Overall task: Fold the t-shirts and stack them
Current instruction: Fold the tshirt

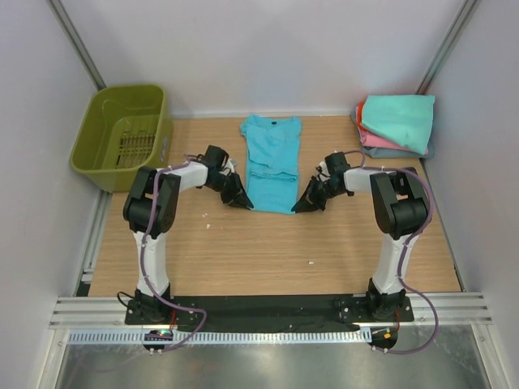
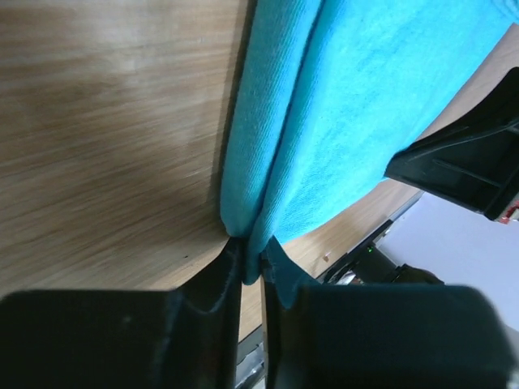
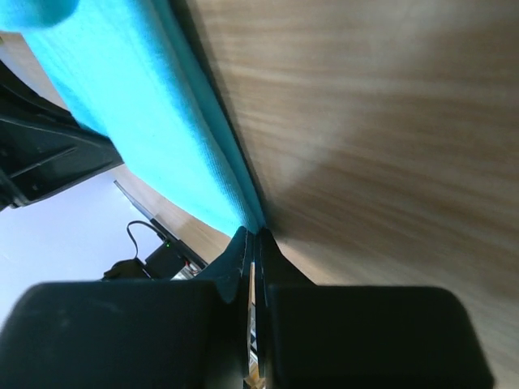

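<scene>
A bright turquoise-blue t-shirt (image 1: 272, 158) lies in the middle of the table, collar toward the back, sides folded in and its lower part doubled over. My left gripper (image 1: 240, 198) is at the shirt's near left corner, shut on a fold of the cloth (image 2: 276, 162); the pinch shows in the left wrist view (image 2: 253, 261). My right gripper (image 1: 301, 206) is at the near right corner, its jaws closed on the shirt's edge (image 3: 162, 138) in the right wrist view (image 3: 253, 237). Both corners are low, at the table surface.
A stack of folded shirts sits at the back right: mint-teal (image 1: 399, 120) on top, pink (image 1: 377, 139), an orange-red edge (image 1: 358, 109) and grey-blue (image 1: 409, 152) below. An olive-green slotted basket (image 1: 122, 134) stands at the back left. The wooden table (image 1: 268, 251) is bare in front.
</scene>
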`<action>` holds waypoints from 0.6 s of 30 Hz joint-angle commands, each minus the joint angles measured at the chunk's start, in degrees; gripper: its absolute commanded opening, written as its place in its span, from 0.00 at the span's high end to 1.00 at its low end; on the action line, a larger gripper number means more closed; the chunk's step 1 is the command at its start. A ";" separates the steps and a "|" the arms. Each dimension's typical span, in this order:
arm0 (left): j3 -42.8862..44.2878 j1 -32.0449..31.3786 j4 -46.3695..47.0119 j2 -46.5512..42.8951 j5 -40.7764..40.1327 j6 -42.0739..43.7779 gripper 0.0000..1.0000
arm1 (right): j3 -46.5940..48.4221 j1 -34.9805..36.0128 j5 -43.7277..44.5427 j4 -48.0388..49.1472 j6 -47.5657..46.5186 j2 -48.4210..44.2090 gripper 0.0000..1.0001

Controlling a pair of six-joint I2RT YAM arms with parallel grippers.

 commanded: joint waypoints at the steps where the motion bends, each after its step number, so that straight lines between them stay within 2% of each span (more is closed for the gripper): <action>1: -1.81 -1.36 3.08 -4.27 1.53 -1.28 0.89 | -1.02 0.06 -0.84 0.66 0.00 -5.36 0.98; 6: -4.70 -3.39 4.14 -9.46 1.44 -1.38 1.00 | -0.05 -1.17 -1.89 -1.62 -0.35 -10.89 0.98; 18: -2.34 -4.97 -0.24 -21.50 -0.23 4.59 1.00 | 2.23 -4.25 -2.69 -10.32 -4.66 -20.48 0.99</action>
